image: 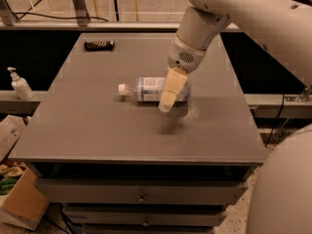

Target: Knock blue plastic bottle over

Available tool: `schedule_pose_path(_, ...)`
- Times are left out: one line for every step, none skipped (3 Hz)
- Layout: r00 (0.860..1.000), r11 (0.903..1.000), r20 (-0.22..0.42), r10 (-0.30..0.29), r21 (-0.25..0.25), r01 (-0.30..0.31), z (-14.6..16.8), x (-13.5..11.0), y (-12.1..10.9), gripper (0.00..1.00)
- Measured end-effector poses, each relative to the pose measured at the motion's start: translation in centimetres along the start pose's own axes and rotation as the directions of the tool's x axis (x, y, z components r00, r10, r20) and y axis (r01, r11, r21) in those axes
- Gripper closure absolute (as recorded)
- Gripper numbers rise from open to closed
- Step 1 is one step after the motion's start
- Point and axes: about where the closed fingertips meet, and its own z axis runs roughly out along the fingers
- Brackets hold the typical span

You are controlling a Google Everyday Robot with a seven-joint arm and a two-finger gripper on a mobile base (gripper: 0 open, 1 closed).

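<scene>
**Blue plastic bottle point(146, 89) lying flat on the tabletop point(97, 130)**

Blue plastic bottle: it lies on its side near the middle of the grey tabletop, long axis running left to right. Its white screw cap point(122, 88) points toward the left edge. The body is clear with a faint blue tint, and a white printed label wraps its middle. The right end of the bottle shows to the right of the hand point(165, 105).

The hand hangs from the white arm point(200, 28), which reaches in from the upper right. Its tan tip slants down and to the left, crossing in front of the bottle's right part and ending just at the bottle's near side. Whether it touches the bottle, I cannot tell, but the hand is open. A dark shadow falls on the tabletop below the tip, beside a pale scuffed patch point(191, 115).

1 small dark object point(99, 45) sits near the far left corner of the tabletop, well apart from the bottle. 1 white pump dispenser point(20, 84) stands upright on a ledge off the left side. Below the tabletop, 2 drawer fronts point(141, 196) show, and a cardboard box point(19, 204) sits on the floor at lower left.
</scene>
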Motion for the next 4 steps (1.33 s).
schedule_pose_path(0.978,0.992,0.186,0.099,0.059,-0.111,-2.0,1.8,0.5,0.0)
schedule_pose_path(0.903,0.9654,0.389,0.183,0.103,-0.24,-4.1,4.0,1.1,0.0)
schedule_pose_path(0.796,0.9291,0.567,0.214,0.134,-0.345,-5.6,5.9,1.3,0.0)
schedule_pose_path(0.679,0.8931,0.708,0.194,0.159,-0.421,-7.5,7.4,1.0,0.0)
